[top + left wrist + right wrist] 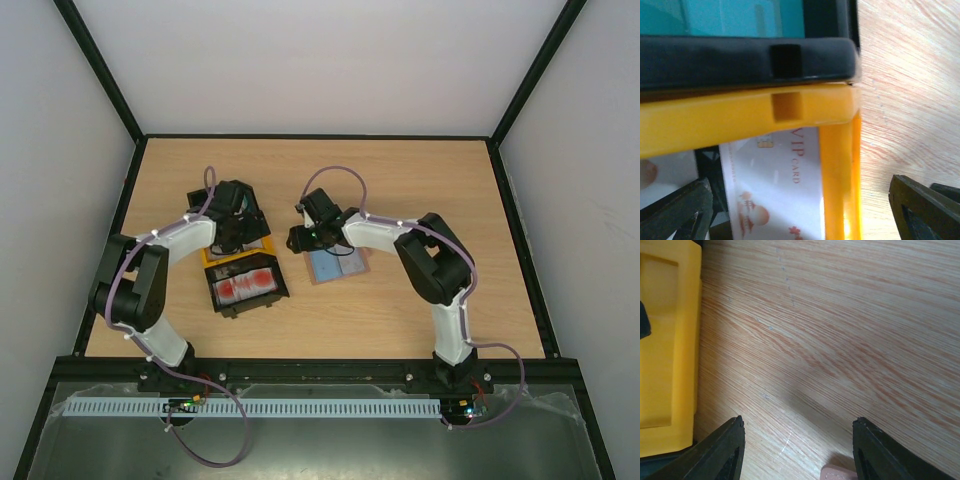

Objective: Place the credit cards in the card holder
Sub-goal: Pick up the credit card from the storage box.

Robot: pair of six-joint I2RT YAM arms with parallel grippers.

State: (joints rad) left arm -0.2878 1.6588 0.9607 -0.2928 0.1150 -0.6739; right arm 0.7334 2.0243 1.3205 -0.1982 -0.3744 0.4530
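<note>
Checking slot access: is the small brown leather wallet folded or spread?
Spread: the small brown leather wallet lies flat, both inner halves facing up in the top view.

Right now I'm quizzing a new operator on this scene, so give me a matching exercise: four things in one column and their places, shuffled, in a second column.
Things:
1. VIP card
2. teal card
3. card holder
4. right pincer

Places:
A. in the black tray
B. open above the bare table
C. in the yellow tray
D. lying flat on the table, right of the trays

Pairs: 1-C, 2-A, 3-D, 4-B
</note>
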